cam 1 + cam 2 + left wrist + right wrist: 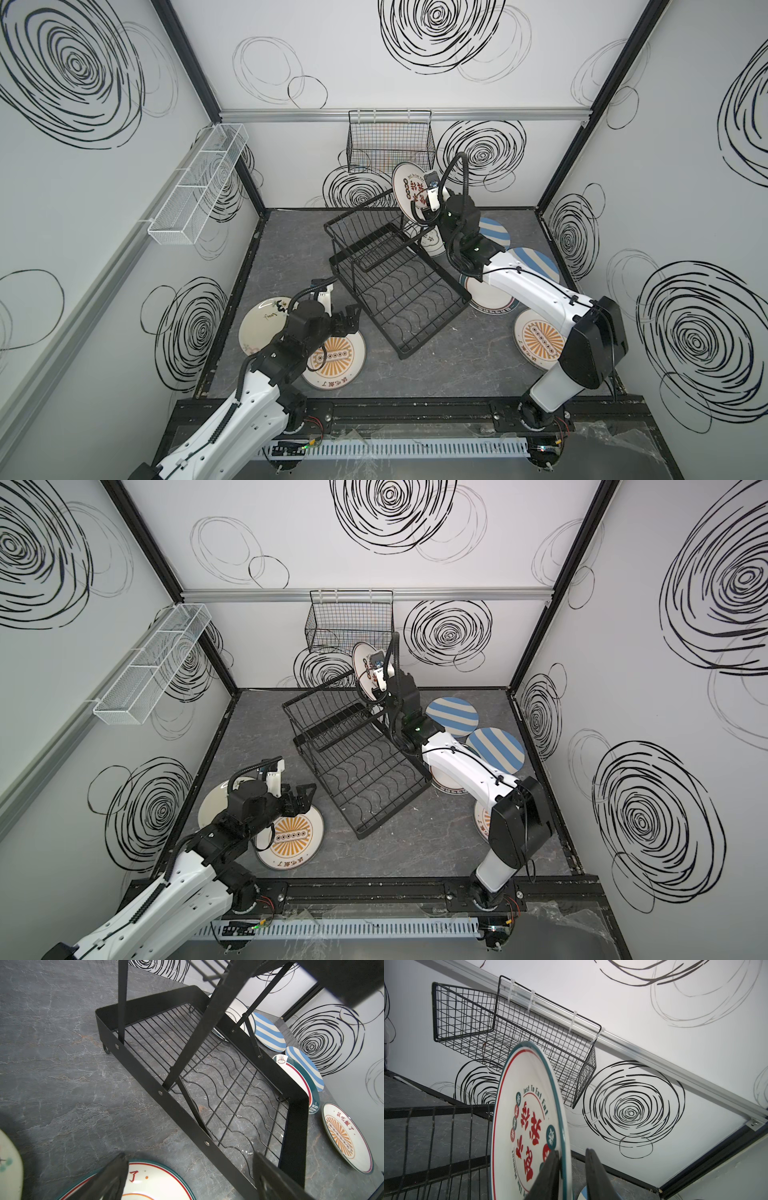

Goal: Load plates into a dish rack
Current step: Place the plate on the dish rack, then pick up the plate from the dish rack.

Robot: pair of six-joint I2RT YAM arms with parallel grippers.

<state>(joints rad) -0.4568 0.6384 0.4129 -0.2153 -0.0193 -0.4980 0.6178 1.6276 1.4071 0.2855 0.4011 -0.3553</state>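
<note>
We show the dish rack set askew on the tabletop, with bare surface to its left and front. The right arm reaches forward beside the raised basket. The right fingers are parted, one touching the red-character plate, which stands on edge at the basket's far corner. The left arm is bent low, the left fingers spread and empty over the sunburst plate.

green-rimmed plate: mostly under the right arm; lettering too small to read
right-hand sunburst plate: near edge behind that arm's shoulder
cream plate: partly covered by the left arm
red-character plate: lower rim cut off by the right wrist view's edge
white plate: mostly behind the dish rack
</note>
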